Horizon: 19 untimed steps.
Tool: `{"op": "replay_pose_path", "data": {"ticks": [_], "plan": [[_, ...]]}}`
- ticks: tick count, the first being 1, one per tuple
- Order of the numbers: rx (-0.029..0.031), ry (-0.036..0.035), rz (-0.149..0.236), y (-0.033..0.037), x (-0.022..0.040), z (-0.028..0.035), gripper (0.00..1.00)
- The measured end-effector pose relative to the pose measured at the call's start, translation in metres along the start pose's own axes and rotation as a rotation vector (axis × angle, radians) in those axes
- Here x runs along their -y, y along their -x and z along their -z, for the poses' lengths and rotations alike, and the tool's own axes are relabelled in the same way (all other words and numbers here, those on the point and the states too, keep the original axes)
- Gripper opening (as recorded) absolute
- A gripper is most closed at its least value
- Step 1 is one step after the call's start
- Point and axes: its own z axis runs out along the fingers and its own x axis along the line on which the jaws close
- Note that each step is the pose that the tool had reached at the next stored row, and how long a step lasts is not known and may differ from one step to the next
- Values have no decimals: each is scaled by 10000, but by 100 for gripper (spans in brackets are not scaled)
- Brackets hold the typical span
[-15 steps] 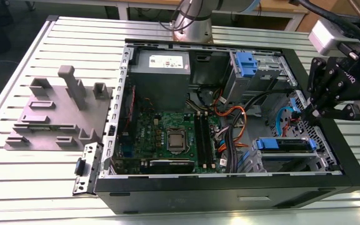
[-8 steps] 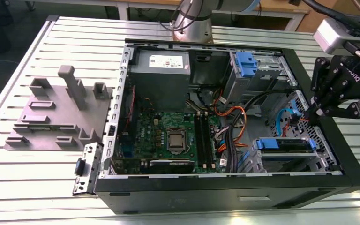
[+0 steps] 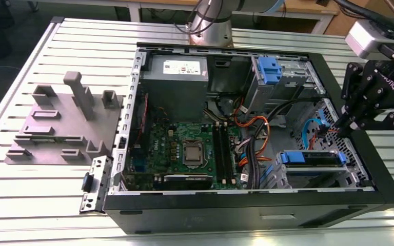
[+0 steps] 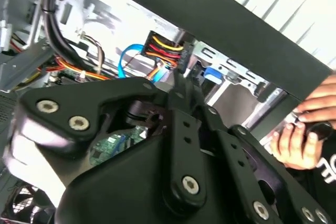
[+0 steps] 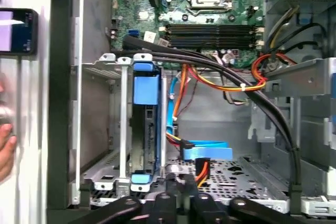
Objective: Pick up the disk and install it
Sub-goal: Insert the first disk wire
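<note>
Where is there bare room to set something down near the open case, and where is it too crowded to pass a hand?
Free: the slatted table along the exterior view's left edge, beyond the grey fixture, and the strip in front of the computer case. Crowded: the cable bundle between motherboard and drive cage, where the pincer hangs.

computer case (image 3: 252,205): 1; disk (image 3: 311,158): 1; gripper (image 3: 348,125): 1; grey fixture (image 3: 60,123): 1
</note>
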Motion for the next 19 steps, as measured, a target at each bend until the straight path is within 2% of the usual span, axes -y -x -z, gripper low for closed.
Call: {"op": "replay_pose_path", "data": {"ticks": [1, 2, 4, 5, 9, 10, 12, 17, 19], "plan": [[-83, -1, -1, 1, 0, -1, 24], [-110, -2, -1, 1, 1, -1, 24], [-114, -1, -1, 1, 1, -1, 24], [-139, -1, -2, 2, 2, -1, 24], [-394, -8, 94, 3, 2, -4, 24], [-424, -13, 146, 4, 2, -7, 24], [-431, -20, 231, 15, 2, -9, 24], [-440, -23, 280, 120, 2, -12, 24], [-509, -26, 318, 126, 2, -22, 24]]}}
